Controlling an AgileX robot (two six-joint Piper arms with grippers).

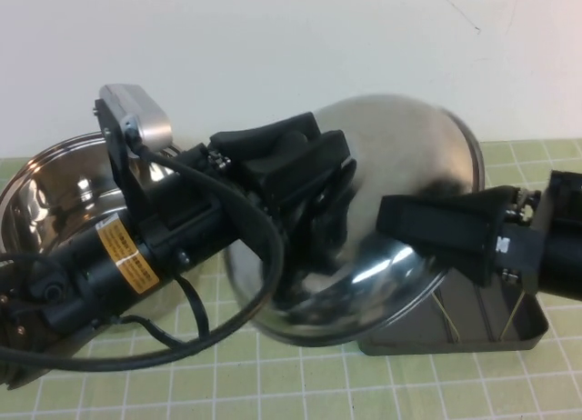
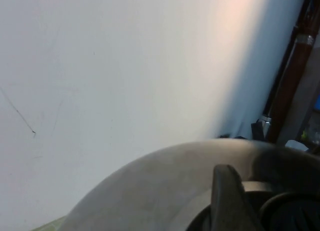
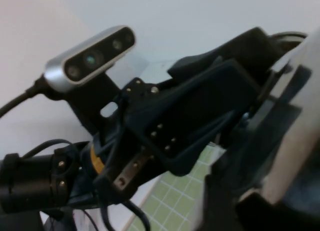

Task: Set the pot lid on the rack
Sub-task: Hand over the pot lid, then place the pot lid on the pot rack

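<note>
Left claw (image 1: 318, 197) grips pot lid (image 1: 400, 165); right claw (image 1: 400, 222) alongside.

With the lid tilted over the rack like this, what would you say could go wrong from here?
1. The lid is held above the rack; released now, it might slide off or tip it.
2. The left gripper at the knob and the right gripper at the rim work close together and could collide.
3. The pot sits near the left arm.

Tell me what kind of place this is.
Probably a lab mock-up of a kitchen counter: a green checked mat under a bare white wall, a steel pot, and a rack. The left gripper and right gripper meet at the pot lid.
</note>
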